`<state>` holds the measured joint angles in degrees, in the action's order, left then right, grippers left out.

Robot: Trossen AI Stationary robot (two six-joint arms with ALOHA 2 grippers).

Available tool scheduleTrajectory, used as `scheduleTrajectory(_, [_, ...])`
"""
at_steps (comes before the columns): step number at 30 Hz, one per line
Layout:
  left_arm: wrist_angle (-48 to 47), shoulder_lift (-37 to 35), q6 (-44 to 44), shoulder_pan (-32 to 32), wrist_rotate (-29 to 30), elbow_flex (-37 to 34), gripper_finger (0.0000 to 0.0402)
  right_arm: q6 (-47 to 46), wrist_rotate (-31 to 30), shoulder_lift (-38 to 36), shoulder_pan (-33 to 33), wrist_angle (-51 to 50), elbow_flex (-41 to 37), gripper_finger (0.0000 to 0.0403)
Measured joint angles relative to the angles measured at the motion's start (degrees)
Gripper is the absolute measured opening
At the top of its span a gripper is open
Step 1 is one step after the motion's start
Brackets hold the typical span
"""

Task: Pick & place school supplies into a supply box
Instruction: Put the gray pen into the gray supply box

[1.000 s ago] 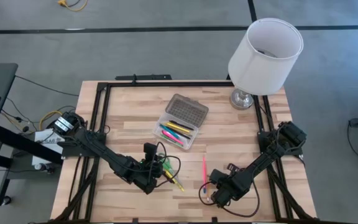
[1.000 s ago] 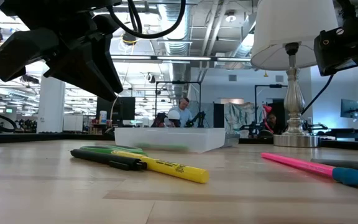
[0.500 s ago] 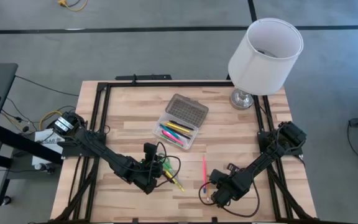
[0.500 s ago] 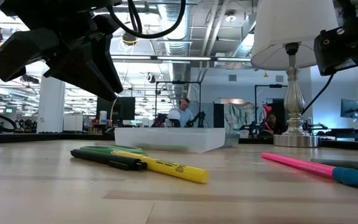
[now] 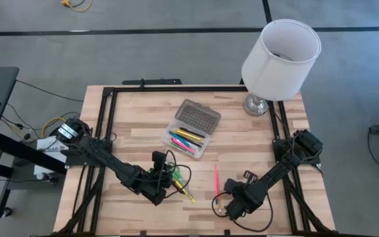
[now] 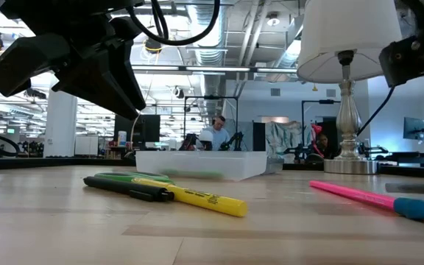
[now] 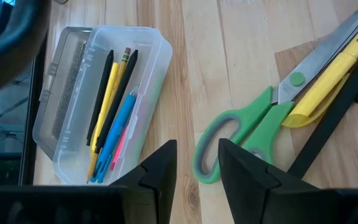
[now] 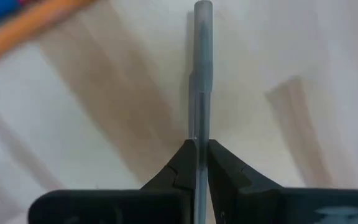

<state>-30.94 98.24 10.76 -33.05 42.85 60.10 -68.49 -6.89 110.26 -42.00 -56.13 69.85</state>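
Note:
The clear supply box (image 5: 188,135) stands open at mid-table, its grey lid (image 5: 199,115) folded back and several pens inside (image 7: 114,112). Green-handled scissors (image 7: 247,130), a yellow highlighter (image 6: 197,197) and a black pen (image 6: 127,189) lie together near the front. My left gripper (image 7: 197,168) hovers open well above them, without touching. A pink pen (image 5: 216,179) lies to their right. At the front right, my right gripper (image 8: 199,144) is shut on a grey pen (image 8: 201,62). My right gripper pinches the grey pen's shaft (image 8: 199,124) between its two fingers. The fingers come from above, pointing down, and lie across the pen. One end (image 8: 202,7) reaches out beyond the fingers; the gripper hides the other. Whether the pen still rests on the table I cannot tell.
A table lamp with a white shade (image 5: 280,49) stands at the far right corner. Dark rails (image 5: 107,118) run along the table's left, right and far sides. Bare wood (image 5: 255,141) lies between the box and the right arm.
My right gripper has tipped at the wrist while staying in place; in the low view its dark housing has risen. The grey pen's visible length at the right of the low view stands a little higher than before.

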Motion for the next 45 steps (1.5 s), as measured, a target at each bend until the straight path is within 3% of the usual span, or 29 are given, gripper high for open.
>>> scheduleTrajectory(8, [0.00, 0.00, -0.61, -0.01, 2.27, 0.00, 0.0113, -0.45, -2.94, -0.09, 0.02, -5.35, 1.44, 0.0012])
scheduleTrajectory(18, [-0.67, 0.00, -1.09, -0.01, 4.67, 0.02, 0.0113, 1.59, -15.39, -0.24, 1.01, -13.29, 5.29, 0.0013])
scheduleTrajectory(25, [-7.16, 0.00, 5.06, -0.03, 5.70, 0.02, 0.0113, 10.71, -27.00, -0.28, 5.53, -13.43, 8.14, 0.0013])
scheduleTrajectory(29, [-13.31, 0.00, 11.53, -0.03, 6.97, 0.02, 0.0113, 18.79, -31.17, -0.33, 9.72, -8.68, 8.63, 0.0013])
scheduleTrajectory(40, [-28.15, 0.00, 29.04, -0.20, 7.17, 0.02, 0.0113, 47.75, -30.02, -0.33, 25.67, 12.03, 8.63, 0.0013])
scheduleTrajectory(45, [-28.69, 0.00, 29.73, -1.07, 7.45, -1.03, 0.0113, 54.16, -23.36, -0.33, 32.88, 18.02, 8.63, 0.0015])
